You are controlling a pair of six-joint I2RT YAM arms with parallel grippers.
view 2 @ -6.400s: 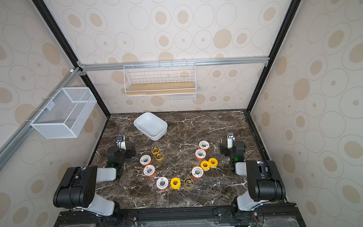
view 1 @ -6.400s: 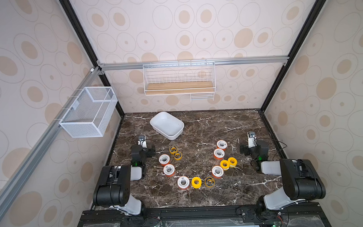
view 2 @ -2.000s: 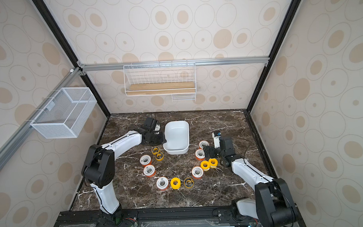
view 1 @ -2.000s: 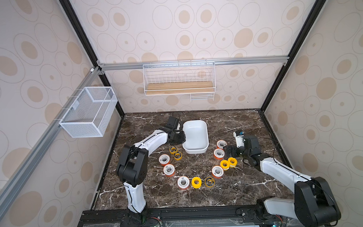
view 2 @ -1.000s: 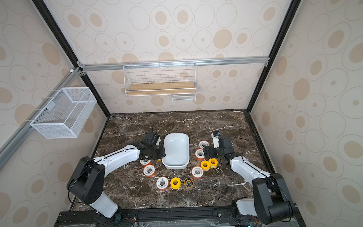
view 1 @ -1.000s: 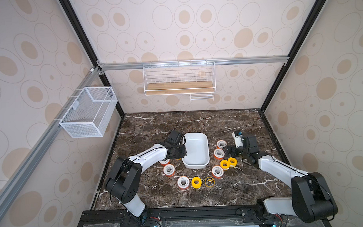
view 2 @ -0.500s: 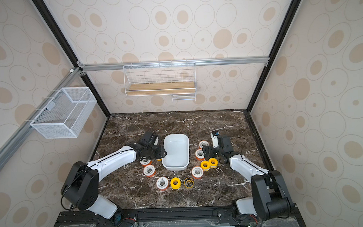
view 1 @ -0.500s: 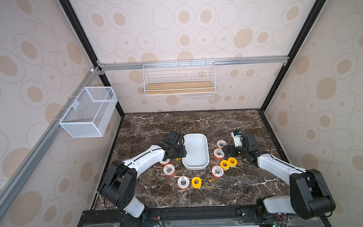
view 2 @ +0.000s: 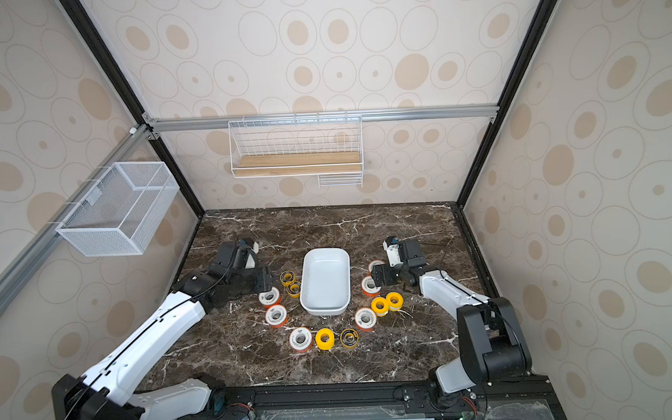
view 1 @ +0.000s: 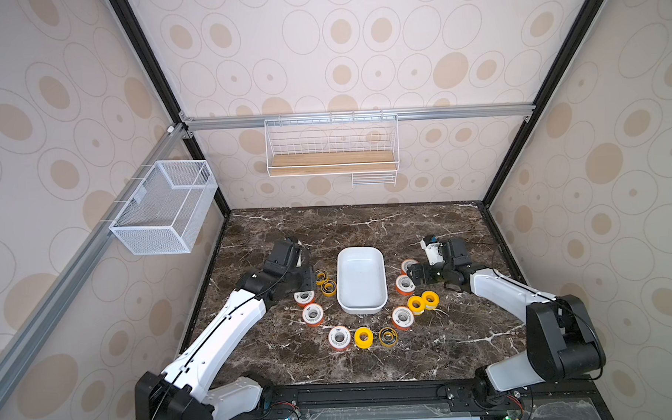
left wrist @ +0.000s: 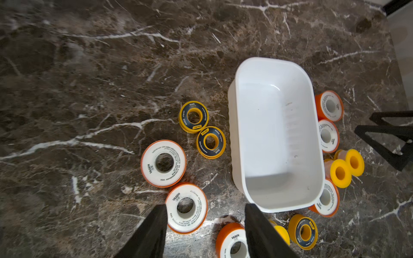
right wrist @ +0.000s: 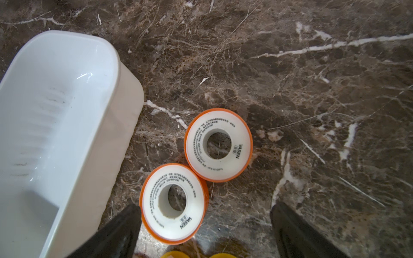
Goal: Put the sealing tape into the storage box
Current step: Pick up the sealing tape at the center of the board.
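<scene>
Sealing tape spools (left wrist: 333, 138) partly behind storage box wall (left wrist: 232, 125) (left wrist view)

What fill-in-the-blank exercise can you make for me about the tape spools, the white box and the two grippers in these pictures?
1. Inside, the storage box is ___.
2. The solid yellow spools number ___ in all.
3. The two white-faced spools near the right gripper have ___ rims.
4. The left gripper holds nothing and is ___.

Missing words: empty; three; orange; open.
</scene>
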